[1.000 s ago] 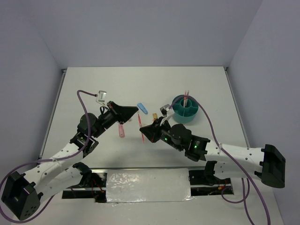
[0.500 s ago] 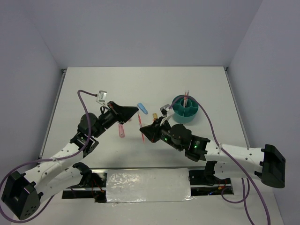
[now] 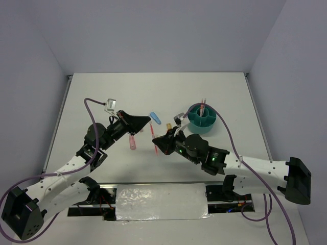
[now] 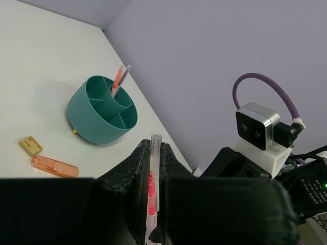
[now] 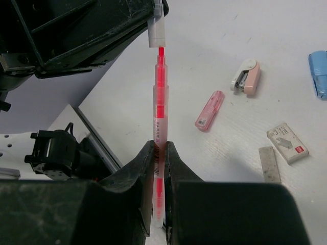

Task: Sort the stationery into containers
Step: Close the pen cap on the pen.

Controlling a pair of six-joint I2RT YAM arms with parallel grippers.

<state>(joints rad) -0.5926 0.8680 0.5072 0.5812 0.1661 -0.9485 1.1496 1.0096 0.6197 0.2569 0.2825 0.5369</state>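
Pen [image 5: 160, 117] likely feels light, stiff and slick. It hangs above the table, with your right gripper [image 5: 159, 148] pinching its barrel and your left gripper [image 4: 153, 150] pinching the clear cap [image 5: 156, 31]. Hold mid-barrel, firmly. Farther off stands the teal organiser cup [image 4: 102, 109].

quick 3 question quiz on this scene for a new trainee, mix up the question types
1. True or false: the teal cup holds nothing.
2. What do the right jaws hold? A) a pink piece B) the red pen C) a blue piece
3. Fill in: the left jaws grip the pen's clear ____.

Key:
1. False: pens stand in one compartment.
2. B
3. cap
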